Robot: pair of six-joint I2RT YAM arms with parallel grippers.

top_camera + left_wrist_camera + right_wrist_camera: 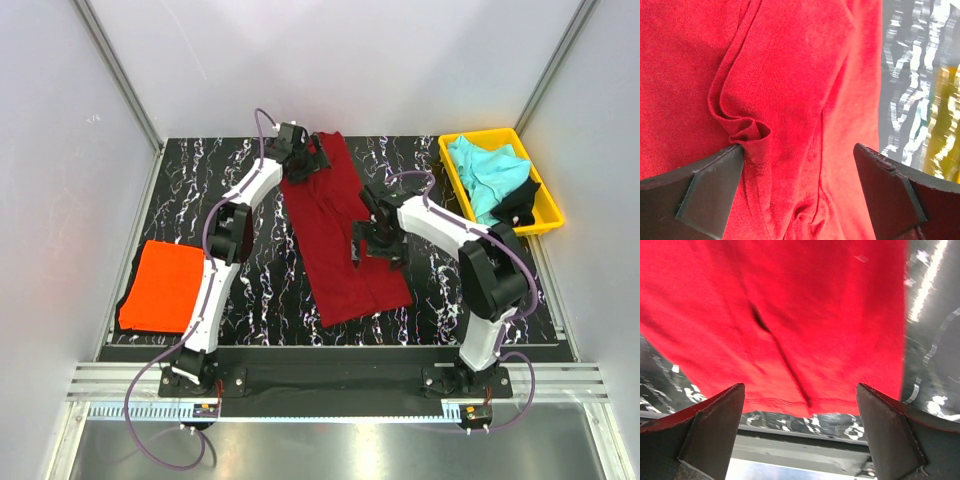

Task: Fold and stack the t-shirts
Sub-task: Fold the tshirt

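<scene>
A dark red t-shirt (338,228) lies as a long narrow strip down the middle of the black marbled table (260,290). My left gripper (308,156) is open over the shirt's far end; its wrist view shows wrinkled red cloth (790,90) between the spread fingers, a fold touching the left finger (710,190). My right gripper (372,248) is open just above the strip's right side; its wrist view shows the red hem (790,365) between the fingers. A folded orange t-shirt (164,286) lies at the left. Turquoise (488,172) and black (520,200) shirts sit in the tray.
The yellow plastic tray (548,195) stands at the far right corner. White enclosure walls (60,180) and metal posts bound the table on both sides and at the back. The arm bases stand on a rail (330,380) at the near edge.
</scene>
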